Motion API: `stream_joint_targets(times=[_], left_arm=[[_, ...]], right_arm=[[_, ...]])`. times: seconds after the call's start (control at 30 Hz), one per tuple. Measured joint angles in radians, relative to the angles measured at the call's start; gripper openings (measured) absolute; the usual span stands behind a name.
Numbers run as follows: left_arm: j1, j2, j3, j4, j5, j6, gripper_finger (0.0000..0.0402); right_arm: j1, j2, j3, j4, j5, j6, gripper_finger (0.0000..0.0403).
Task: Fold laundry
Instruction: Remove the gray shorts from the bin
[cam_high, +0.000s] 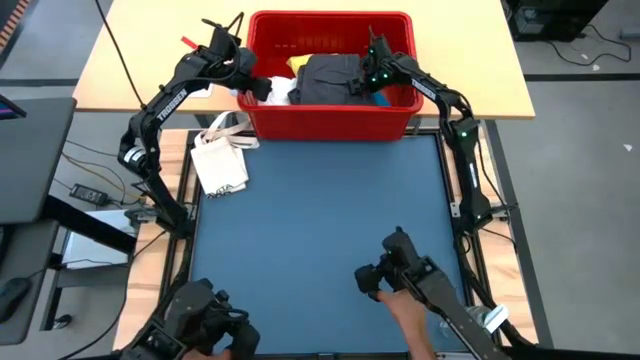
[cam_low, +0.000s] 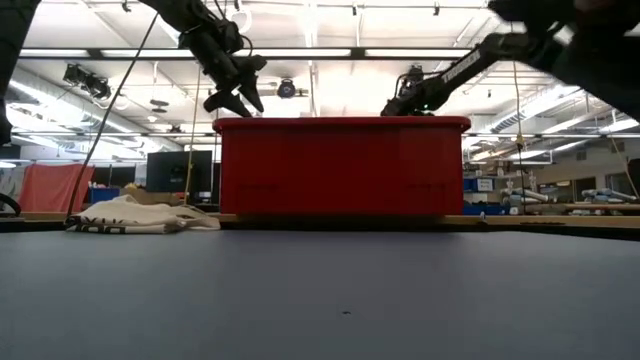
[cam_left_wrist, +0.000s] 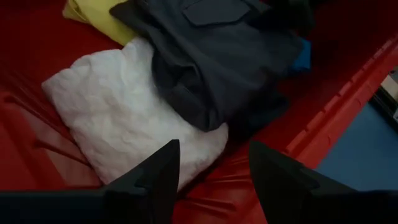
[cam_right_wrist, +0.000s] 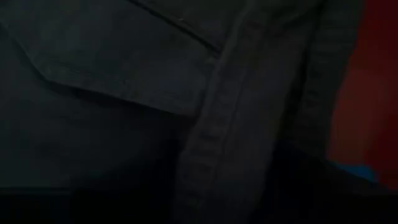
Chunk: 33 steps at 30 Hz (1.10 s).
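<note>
Blue tabletop from above: the red basket (cam_high: 330, 75) holds the dark grey garment (cam_high: 330, 78), my left gripper (cam_high: 262, 88) and right gripper (cam_high: 368, 80) flanking it. Left wrist: my fingers (cam_left_wrist: 163, 174) stand apart above the white cloth (cam_left_wrist: 118, 118). Right wrist: grey fabric fills most of the view; I cannot tell my fingers' state.

Dark grey garment (cam_high: 330, 78) heaped over white cloth (cam_left_wrist: 130, 124) and yellow T-shirt (cam_left_wrist: 99, 15) — all crumpled

Bright ceiling striplights, glare overhead; dim, murky right wrist view.
</note>
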Motion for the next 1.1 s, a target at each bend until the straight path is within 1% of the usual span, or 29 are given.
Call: stream_joint_targets(times=[0.07, 0.13, 0.17, 0.2, 0.23, 0.3, 0.37, 0.47, 0.57, 0.7, 0.83, 0.9, 1.0, 1.1], left_arm=[[-0.001, 0.000, 0.000, 0.001, -0.028, 0.000, 0.0194], [0.000, 0.000, 0.000, 0.002, -0.041, 0.003, 0.0194], [0.000, 0.000, 0.000, 0.002, -0.044, 0.009, 0.0194], [0.000, 0.000, 0.000, 0.003, -0.044, 0.017, 0.0194], [0.001, 0.000, 0.000, 0.005, -0.045, 0.027, 0.0193], [0.005, -0.001, 0.000, 0.015, -0.046, 0.031, 0.0191], [0.007, -0.003, 0.000, 0.038, -0.042, 0.031, 0.0187], [0.008, -0.013, 0.001, 0.081, -0.005, 0.032, 0.0182], [0.007, -0.033, 0.001, 0.132, 0.044, 0.037, 0.0181], [-0.004, -0.069, 0.002, 0.179, 0.103, 0.059, 0.0181], [-0.012, -0.115, 0.002, 0.185, 0.138, 0.084, 0.0181], [-0.022, -0.136, 0.002, 0.190, 0.140, 0.095, 0.0181], [-0.038, -0.161, 0.002, 0.191, 0.141, 0.124, 0.0181], [-0.063, -0.184, 0.002, 0.197, 0.142, 0.136, 0.0181]], right_arm=[[0.000, 0.027, 0.039, -0.024, -0.042, 0.002, 0.0198], [-0.001, 0.036, 0.078, -0.046, -0.088, 0.007, 0.0119], [-0.001, 0.031, 0.094, -0.049, -0.110, 0.007, 0.0074], [0.003, 0.017, 0.108, -0.049, -0.123, 0.002, 0.0038], [0.008, -0.003, 0.125, -0.048, -0.124, -0.002, 0.0024], [0.025, -0.061, 0.161, -0.038, -0.093, -0.004, 0.0021], [0.047, -0.138, 0.193, -0.030, -0.063, -0.039, 0.0015], [0.092, -0.260, 0.214, -0.024, -0.012, -0.089, 0.0014], [0.144, -0.370, 0.214, -0.049, -0.003, -0.105, 0.0014], [0.251, -0.486, 0.214, -0.158, -0.008, -0.122, 0.0014], [0.403, -0.573, 0.214, -0.277, 0.019, -0.102, 0.0014], [0.505, -0.601, 0.214, -0.339, 0.050, -0.075, 0.0014], [0.669, -0.615, 0.214, -0.436, 0.141, -0.038, 0.0014], [0.817, -0.594, 0.205, -0.529, 0.241, -0.004, 0.0014]])
